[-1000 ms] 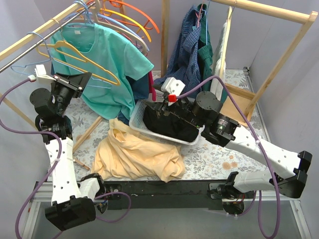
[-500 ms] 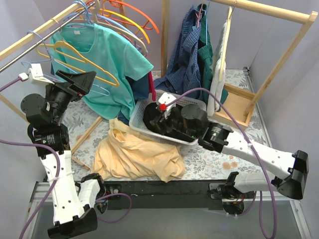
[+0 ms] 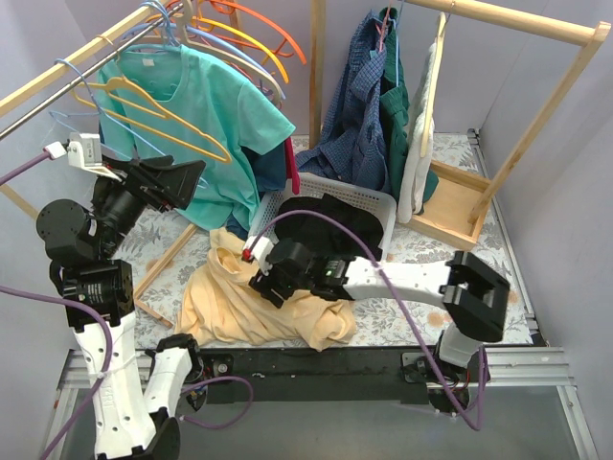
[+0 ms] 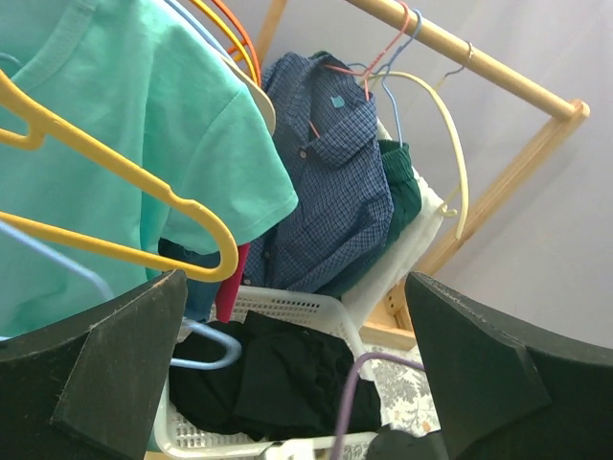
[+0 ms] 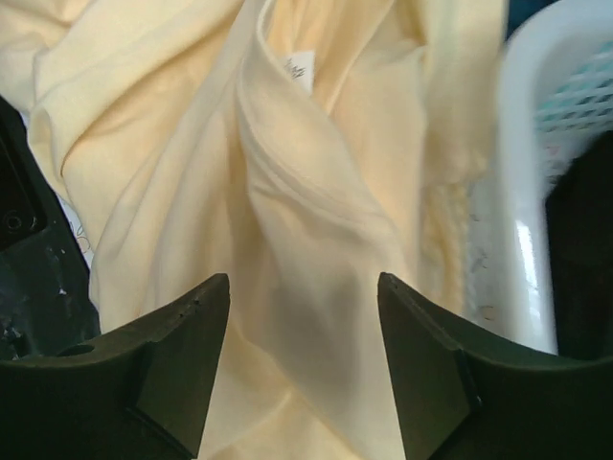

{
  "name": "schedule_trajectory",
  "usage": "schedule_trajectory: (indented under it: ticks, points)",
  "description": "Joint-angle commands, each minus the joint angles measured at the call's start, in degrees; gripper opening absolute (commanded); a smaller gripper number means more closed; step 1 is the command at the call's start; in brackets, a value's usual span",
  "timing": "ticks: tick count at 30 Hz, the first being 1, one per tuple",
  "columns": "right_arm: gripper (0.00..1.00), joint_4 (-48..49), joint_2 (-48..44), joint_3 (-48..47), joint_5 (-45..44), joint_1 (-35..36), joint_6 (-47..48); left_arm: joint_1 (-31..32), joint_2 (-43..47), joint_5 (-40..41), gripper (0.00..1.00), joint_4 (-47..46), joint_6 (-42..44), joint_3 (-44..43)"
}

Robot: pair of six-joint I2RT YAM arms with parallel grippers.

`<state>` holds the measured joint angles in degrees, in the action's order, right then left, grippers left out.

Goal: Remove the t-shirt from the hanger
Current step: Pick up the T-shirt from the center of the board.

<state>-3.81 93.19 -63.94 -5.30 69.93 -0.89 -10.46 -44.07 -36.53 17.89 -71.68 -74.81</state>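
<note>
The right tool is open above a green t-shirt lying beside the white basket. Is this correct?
No. The t-shirt under the open right tool is pale yellow, not green, as the right wrist view shows. It does lie beside the white basket.

Soft, even light fills the top view and seems to come from overhead. The teal t-shirt (image 3: 206,115) and the floral tabletop (image 3: 402,316) read clearly, with only faint, diffuse shadows beneath the cloth. The black clothes (image 3: 326,225) sink into one dark mass. In its wrist view the left tool (image 4: 295,287) shows as two near-black wedges, soft-edged and almost without detail, against a bright, fairly sharp background. Under the right tool (image 5: 305,280) the cream shirt (image 5: 316,220) looks slightly soft, its folds gently shaded. The white basket (image 5: 522,220) at the right edge is blurred and carries a small glare spot.
</note>
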Motion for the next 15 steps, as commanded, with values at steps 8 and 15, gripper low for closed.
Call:
schedule_trajectory:
  ticks: [8, 15]
  points:
    - [0.98, 5.0, 12.3, -6.8, 4.6, 2.7, -5.2, 2.9, -0.3, -1.4, 0.98, 0.7, 2.9, 1.0]
    - [0.98, 7.2, 17.5, -4.6, 12.9, 2.7, -8.3, 3.6, -0.4, -0.9, 0.98, 0.7, 3.1, 1.2]
